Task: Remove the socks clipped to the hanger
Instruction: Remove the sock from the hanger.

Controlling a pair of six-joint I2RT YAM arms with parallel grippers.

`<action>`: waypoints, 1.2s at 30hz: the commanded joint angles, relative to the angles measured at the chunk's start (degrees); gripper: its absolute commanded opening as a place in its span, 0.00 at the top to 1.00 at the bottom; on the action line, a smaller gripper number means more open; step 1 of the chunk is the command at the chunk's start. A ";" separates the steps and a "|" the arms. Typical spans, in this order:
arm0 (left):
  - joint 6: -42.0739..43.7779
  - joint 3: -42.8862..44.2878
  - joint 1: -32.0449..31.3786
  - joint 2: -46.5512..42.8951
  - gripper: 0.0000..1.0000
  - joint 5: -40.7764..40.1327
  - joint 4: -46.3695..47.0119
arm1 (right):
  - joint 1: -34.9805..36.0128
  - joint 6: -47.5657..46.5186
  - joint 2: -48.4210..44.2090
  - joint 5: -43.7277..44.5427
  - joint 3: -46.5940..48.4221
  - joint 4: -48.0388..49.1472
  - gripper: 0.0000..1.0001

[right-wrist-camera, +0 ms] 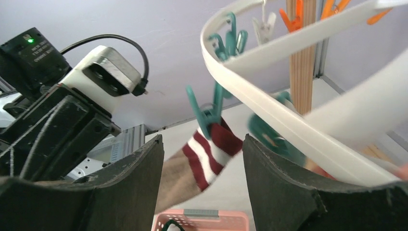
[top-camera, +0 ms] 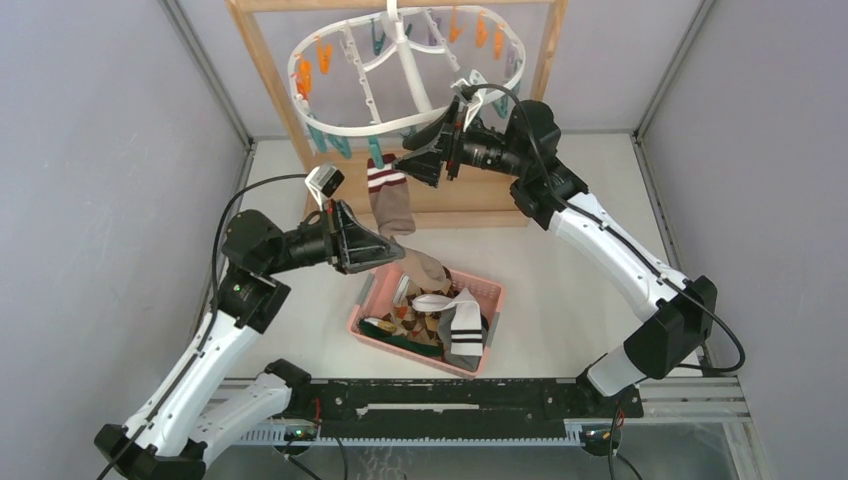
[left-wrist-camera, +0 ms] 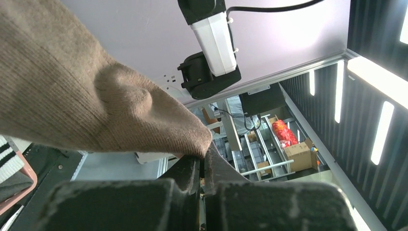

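One sock [top-camera: 392, 212] with a maroon-and-white striped cuff and beige foot hangs from a teal clip [right-wrist-camera: 207, 115] on the white oval hanger [top-camera: 335, 35]. My left gripper [top-camera: 398, 251] is shut on the beige sock's [left-wrist-camera: 96, 96] lower end, which is pinched at the tips of the left gripper [left-wrist-camera: 204, 159]. My right gripper [top-camera: 408, 168] is open just right of the cuff. In the right wrist view the striped cuff [right-wrist-camera: 214, 151] lies between the fingers of the right gripper [right-wrist-camera: 203, 142], untouched. The hanger's ring [right-wrist-camera: 269, 115] passes over the right finger.
A pink basket [top-camera: 365, 300] below the sock holds several socks, among them a grey one with black and white stripes [top-camera: 468, 335]. The hanger hangs inside a wooden frame [top-camera: 270, 80]. Orange clips [top-camera: 305, 75] dangle with nothing in them. Grey walls close in both sides.
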 commanded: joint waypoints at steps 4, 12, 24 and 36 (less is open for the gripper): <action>-0.87 -1.45 0.29 -3.05 1.00 -0.78 -1.80 | 0.61 -1.31 1.25 -0.30 3.30 1.39 0.32; -1.06 -2.27 0.28 -3.87 1.00 -0.75 -2.41 | 1.38 -0.49 2.99 -1.88 6.16 1.62 0.32; -1.08 -2.81 0.28 -5.83 1.00 -0.94 -4.67 | 2.30 -0.13 5.76 -1.71 7.42 2.19 0.31; -0.69 -3.14 0.29 -7.36 1.00 -0.52 -6.71 | 2.20 0.87 6.25 -0.78 7.01 3.74 0.30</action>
